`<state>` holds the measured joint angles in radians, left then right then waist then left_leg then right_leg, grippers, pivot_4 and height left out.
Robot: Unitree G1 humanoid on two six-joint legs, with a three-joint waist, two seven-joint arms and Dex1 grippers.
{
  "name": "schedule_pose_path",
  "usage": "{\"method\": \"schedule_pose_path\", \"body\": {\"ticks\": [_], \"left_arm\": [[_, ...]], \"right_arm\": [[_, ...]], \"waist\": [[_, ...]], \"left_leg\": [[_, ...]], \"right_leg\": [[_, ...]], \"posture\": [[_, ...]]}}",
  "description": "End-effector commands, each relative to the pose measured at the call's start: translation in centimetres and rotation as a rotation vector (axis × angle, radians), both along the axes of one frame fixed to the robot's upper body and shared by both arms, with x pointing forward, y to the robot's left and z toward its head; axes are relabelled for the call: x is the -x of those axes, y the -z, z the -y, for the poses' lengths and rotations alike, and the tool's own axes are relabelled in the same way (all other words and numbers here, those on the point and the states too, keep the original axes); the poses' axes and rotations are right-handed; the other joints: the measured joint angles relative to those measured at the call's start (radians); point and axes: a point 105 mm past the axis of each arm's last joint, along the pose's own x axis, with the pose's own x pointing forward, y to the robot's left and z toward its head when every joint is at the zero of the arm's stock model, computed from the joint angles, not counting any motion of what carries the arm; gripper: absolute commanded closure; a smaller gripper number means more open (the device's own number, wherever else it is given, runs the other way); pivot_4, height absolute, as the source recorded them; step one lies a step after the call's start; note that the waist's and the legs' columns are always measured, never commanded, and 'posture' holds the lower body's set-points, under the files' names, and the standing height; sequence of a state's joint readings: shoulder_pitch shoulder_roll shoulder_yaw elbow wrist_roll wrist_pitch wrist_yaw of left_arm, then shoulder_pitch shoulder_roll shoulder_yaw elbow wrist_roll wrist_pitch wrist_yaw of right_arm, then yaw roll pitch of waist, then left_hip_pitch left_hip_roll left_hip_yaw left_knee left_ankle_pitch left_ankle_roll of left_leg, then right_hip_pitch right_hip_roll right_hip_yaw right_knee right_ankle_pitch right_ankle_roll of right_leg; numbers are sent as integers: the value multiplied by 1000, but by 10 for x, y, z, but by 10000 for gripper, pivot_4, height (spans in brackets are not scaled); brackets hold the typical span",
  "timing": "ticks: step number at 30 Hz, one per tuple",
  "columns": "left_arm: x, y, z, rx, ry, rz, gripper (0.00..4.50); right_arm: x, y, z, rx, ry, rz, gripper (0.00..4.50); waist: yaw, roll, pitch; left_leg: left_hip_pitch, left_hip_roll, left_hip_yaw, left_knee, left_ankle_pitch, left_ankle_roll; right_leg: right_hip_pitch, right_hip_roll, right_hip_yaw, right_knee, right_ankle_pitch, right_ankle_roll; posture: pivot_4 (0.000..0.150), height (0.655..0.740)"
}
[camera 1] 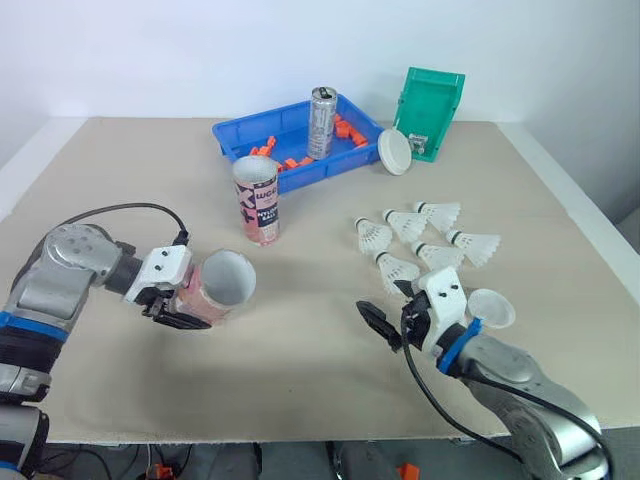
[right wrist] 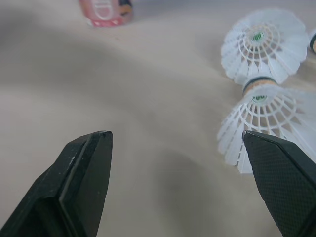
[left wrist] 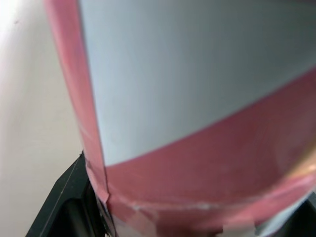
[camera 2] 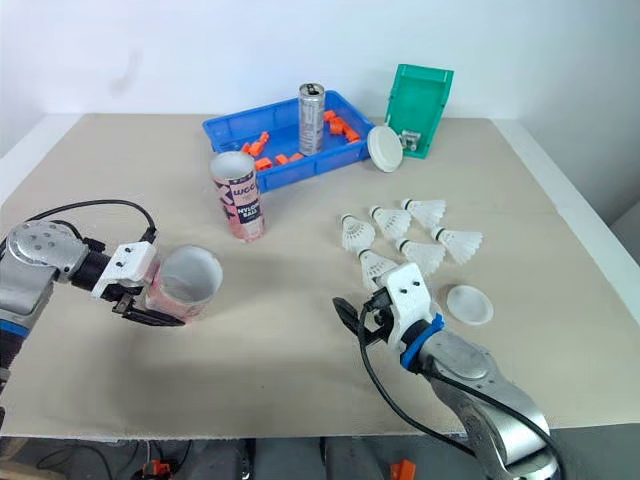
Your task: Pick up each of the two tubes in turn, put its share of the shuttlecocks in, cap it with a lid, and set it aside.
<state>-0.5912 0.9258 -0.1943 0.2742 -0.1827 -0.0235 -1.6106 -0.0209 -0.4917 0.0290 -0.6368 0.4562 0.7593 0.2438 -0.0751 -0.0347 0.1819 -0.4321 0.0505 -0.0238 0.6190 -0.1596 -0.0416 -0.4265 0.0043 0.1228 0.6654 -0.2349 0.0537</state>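
We see the left gripper (camera 1: 180, 305) at the left side of the surface (camera 1: 120, 180), and its fingers are closed around a pink tube (camera 1: 222, 285). The tube is held tipped over, nearly on its side, and its open mouth faces the middle of the surface; we cannot tell whether it touches the surface. In the left wrist view, the tube's pink and pale wall sits close against one black finger (left wrist: 64, 197). A second tube (camera 1: 258, 200), also open, stands upright behind it, just in front of a blue tray (camera 1: 235, 140). The tray holds small orange pieces (camera 1: 290, 160) and an upright can (camera 1: 321, 122). The right gripper (right wrist: 175, 133) is low over the surface with its fingers spread wide and nothing between them. One of its fingers is just beside the nearest of the six shuttlecocks (camera 1: 405, 224), which lie in a loose group at the right of the middle. A white lid (camera 1: 490, 308) lies flat beside the right gripper, on its outer side. Another lid (camera 1: 395, 152) leans against a green bin (camera 1: 432, 110) at the far edge, beside the tray.
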Motion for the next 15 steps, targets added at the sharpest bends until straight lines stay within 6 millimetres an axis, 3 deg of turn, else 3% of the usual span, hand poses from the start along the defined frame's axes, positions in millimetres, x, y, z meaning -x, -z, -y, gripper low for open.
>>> {"method": "schedule_pose_path", "body": {"ticks": [1,10,13,15], "left_arm": [[0,-3,-2,-38,24,16,14044],[5,-2,2,-38,50,9,14044],[6,0,1,-44,53,6,14444],[7,0,2,-41,55,4,14444]], "right_arm": [[-10,-7,5,-2,46,55,0],[-34,0,9,-20,109,72,0],[-38,1,10,-21,122,83,8147],[-39,1,10,-21,122,89,17351]], "waist": [[0,0,0],[0,0,0],[0,0,0],[0,0,0]], "left_leg": [[0,0,0,0,0,0],[0,0,0,1,0,1],[0,0,0,0,0,1],[0,0,0,0,0,1]], "right_leg": [[0,0,0,0,-1,0],[0,1,1,0,0,1],[0,1,1,0,0,1],[0,1,1,0,-1,1]], "posture": [[1500,7400],[1500,7400],[1500,7400],[1500,7400]]}}
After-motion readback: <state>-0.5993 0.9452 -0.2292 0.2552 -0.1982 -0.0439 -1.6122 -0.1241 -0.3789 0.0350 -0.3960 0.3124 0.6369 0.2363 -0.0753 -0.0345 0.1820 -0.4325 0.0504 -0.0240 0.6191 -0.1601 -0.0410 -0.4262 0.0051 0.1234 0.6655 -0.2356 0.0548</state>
